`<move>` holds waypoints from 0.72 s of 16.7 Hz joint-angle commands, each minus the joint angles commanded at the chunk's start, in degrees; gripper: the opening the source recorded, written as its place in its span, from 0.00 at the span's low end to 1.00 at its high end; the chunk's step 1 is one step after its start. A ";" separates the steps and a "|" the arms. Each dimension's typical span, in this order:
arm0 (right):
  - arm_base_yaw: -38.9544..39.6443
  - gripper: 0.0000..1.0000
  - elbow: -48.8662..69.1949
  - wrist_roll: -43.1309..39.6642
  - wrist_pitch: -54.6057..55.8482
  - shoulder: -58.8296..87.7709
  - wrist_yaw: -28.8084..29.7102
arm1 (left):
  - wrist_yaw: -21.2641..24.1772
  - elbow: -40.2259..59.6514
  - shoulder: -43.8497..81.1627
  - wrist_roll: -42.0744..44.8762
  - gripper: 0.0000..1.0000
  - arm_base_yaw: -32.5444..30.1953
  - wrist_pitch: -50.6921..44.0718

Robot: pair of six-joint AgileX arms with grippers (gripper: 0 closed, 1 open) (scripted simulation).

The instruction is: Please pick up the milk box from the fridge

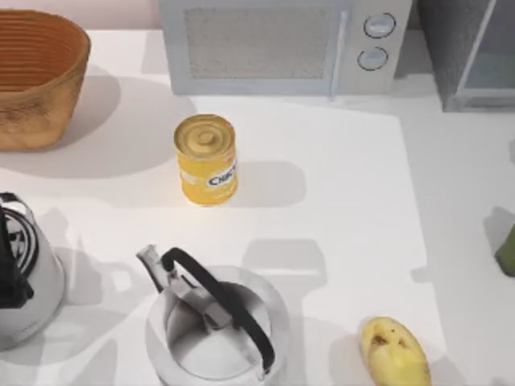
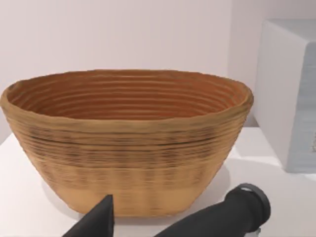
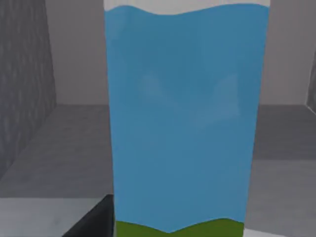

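Inside the fridge (image 3: 29,98), milk box (image 3: 180,118) stands, top cut off

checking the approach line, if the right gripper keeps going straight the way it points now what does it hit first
Most likely the milk box: in the right wrist view its blue side stands upright dead ahead, close, with the grey fridge walls behind it. How near is unclear.

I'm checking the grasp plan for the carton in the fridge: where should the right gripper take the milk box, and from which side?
Grip the milk box across its flat blue side walls, mid-height, above the green band. It stands upright on the grey fridge floor and squarely faces the right wrist camera, so a straight frontal approach with fingers closing on opposite sides looks best. The left arm sits parked facing the basket.
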 joint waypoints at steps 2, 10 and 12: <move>1.46 1.00 4.42 -0.02 -2.16 1.59 1.55 | 0.00 0.00 0.00 0.00 1.00 0.00 0.00; 5.31 1.00 12.50 -0.08 -7.27 5.18 5.60 | 0.00 0.00 0.00 0.00 1.00 0.00 0.00; 5.07 1.00 12.48 -0.08 -7.24 5.04 5.46 | 0.00 0.00 0.00 0.00 1.00 0.00 0.00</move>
